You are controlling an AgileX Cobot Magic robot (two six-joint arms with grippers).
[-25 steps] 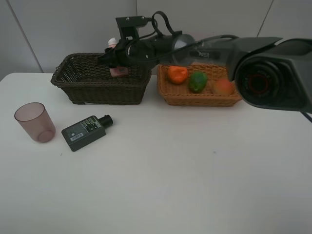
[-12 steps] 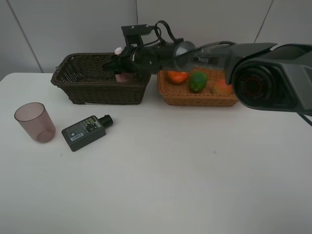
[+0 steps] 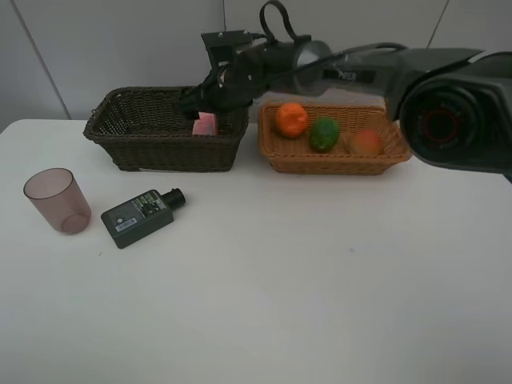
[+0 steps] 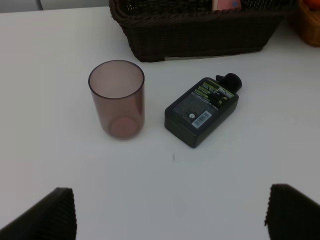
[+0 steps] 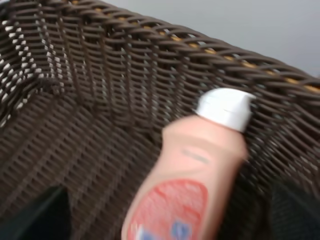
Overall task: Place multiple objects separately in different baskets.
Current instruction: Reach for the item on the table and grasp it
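So, your right gripper [image 5: 167, 211] has its jaws spread wide around the small pink plastic bottle [image 5: 195, 165], not pinching it; the bottle leans inside the deep dark-brown wicker basket [image 3: 160, 152]. Your left gripper [image 4: 170, 212] hangs wide open over the table, short of the translucent mauve cup [image 4: 117, 102].

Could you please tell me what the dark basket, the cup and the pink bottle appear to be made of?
The dark basket looks like woven wicker or similar strands, dark brown and matte; the interlaced weave shows on its walls.
The cup is probably plastic, translucent mauve and smooth; its base shows through the wall.
The pink bottle is likely plastic, opaque and smooth; blurred, so uncertain.
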